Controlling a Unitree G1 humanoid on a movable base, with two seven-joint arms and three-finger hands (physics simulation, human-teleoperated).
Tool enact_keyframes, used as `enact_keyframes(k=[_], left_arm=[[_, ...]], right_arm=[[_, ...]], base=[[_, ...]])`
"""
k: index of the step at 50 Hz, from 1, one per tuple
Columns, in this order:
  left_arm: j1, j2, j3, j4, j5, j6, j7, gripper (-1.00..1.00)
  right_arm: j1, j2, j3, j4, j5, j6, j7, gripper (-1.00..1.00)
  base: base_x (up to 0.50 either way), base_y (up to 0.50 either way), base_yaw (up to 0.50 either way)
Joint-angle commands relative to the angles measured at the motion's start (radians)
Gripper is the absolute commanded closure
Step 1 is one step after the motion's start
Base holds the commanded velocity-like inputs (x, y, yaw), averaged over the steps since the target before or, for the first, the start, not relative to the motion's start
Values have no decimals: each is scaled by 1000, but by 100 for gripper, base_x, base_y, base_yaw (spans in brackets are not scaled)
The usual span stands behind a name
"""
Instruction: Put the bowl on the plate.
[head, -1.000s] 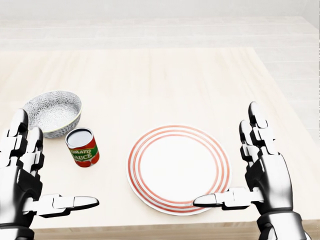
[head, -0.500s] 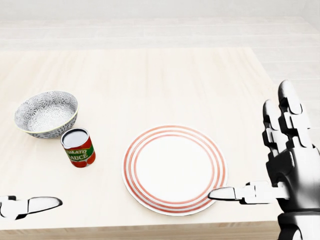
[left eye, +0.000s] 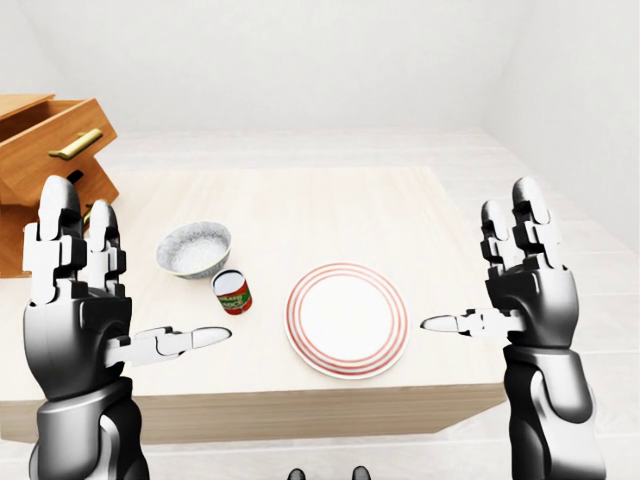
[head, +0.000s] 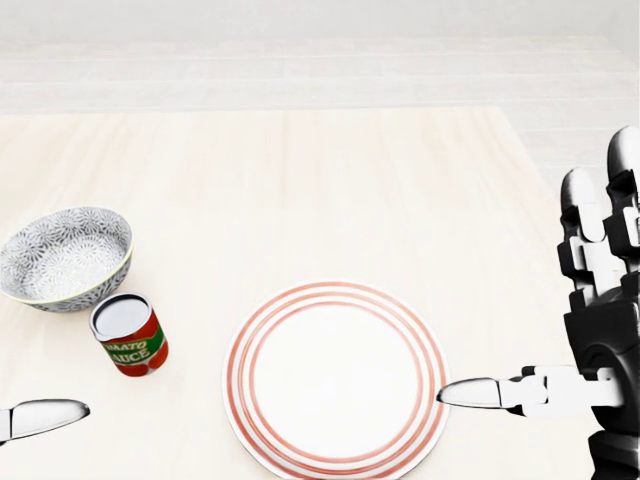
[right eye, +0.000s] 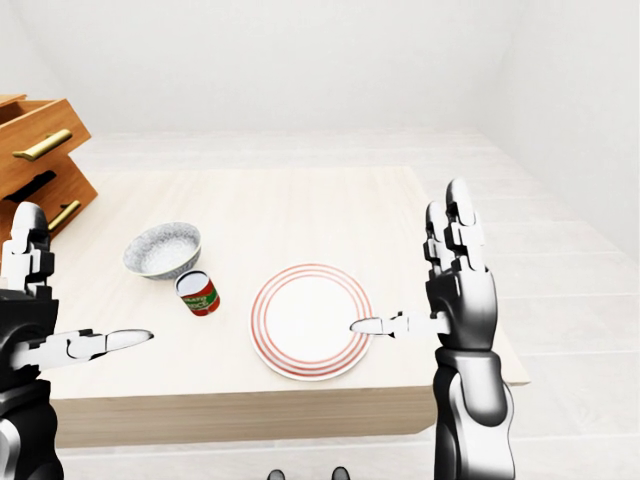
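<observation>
A grey patterned bowl stands upright on the wooden table, at the left of the head view. The white plate with red rings lies right of it, with nothing on it. Between them stands a tomato sauce can. My left hand is raised at the left, open, fingers up and thumb pointing right, short of the bowl and the can. My right hand is open at the right of the plate, its thumb tip near the plate's rim. Neither hand holds anything.
A wooden chest with its drawers pulled open stands at the table's left end in the left-eye view. The table's near edge runs just below the plate. Pale floor lies beyond the table's right side.
The head view has shifted: bowl, can and plate sit lower and further left. Both hands have spread outward; the left now shows only a thumb tip in the head view.
</observation>
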Motion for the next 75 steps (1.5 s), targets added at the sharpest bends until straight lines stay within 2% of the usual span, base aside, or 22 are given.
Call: enact_keyframes(k=[1,28,68,75], left_arm=[[3,-7,-2,-13,21,0,-7,-100],[6,-7,25,-8,13,0,-21,-100],[26,-19,27,-57,40,0,-32,-100],[4,-9,32,-43,46,0,-37,-100]], right_arm=[[0,4,-7,-9,-4,0,2,-100],[13,9,8,3,-30,0,3,-100],[17,11,-5,-34,-38,0,3,-100],[15,10,-12,-33,-33,0,4,-100]], base=[[7,0,0],[0,0,0],[5,0,0],[0,0,0]])
